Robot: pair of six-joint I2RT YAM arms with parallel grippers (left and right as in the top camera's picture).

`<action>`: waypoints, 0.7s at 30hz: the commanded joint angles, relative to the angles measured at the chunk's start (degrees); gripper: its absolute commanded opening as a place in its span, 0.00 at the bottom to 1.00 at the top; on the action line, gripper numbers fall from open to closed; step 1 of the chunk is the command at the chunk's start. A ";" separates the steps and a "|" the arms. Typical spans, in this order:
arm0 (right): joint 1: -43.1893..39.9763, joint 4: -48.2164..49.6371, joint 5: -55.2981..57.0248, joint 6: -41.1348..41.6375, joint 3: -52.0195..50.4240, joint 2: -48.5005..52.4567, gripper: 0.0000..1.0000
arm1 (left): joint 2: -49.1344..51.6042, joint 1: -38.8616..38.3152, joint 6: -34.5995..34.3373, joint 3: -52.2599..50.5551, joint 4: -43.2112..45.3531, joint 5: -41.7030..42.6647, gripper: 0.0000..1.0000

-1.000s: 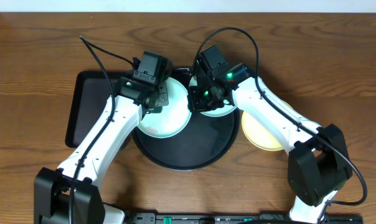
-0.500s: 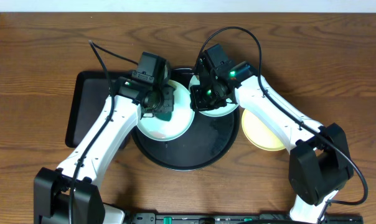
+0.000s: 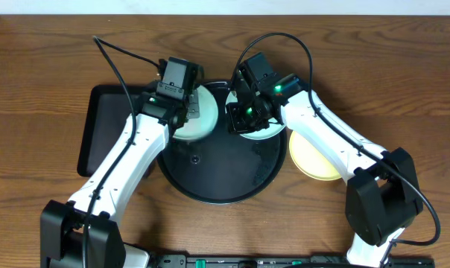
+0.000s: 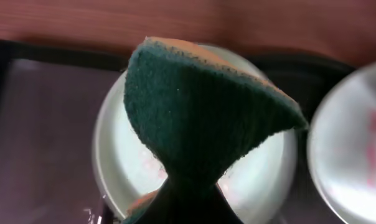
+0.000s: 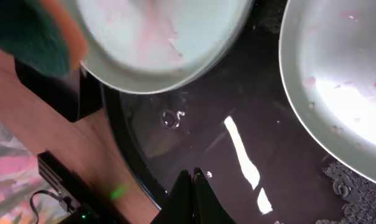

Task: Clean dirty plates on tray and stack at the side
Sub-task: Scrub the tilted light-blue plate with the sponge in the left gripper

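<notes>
Overhead view: a round black tray [image 3: 217,179] sits mid-table [image 3: 404,67]. Two blue-green plates lie on its half nearer the far edge, both with faint red smears. The left pincer [image 4: 191,208] is clamped on a green sponge [image 4: 194,112] over the left plate [image 3: 179,128]. The right pincer [image 5: 191,196], fingers together and empty, hovers by the right plate [image 5: 343,81]. A yellow plate [image 3: 314,162] lies off the tray toward the right edge and looks clean. Judging by this, one plate is done, two need wiping, and no stack exists yet.
</notes>
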 commanded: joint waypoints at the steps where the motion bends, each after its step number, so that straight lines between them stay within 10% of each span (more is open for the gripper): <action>1: 0.20 0.00 -1.49 -1.18 1.05 -0.39 0.01 | 0.35 0.00 -1.40 -0.44 -0.17 -5.92 0.07; 11: 0.20 1.16 6.73 -1.11 1.05 -0.13 0.01 | 0.35 0.02 -2.64 -0.42 -2.14 -3.10 0.07; 16: 0.24 6.05 9.66 2.47 1.05 3.10 0.25 | 0.31 1.57 -3.96 1.92 -2.51 -1.25 0.07; 21: 0.37 10.08 8.11 5.88 1.05 8.13 0.26 | 0.31 3.65 -3.93 4.50 -3.52 2.34 0.07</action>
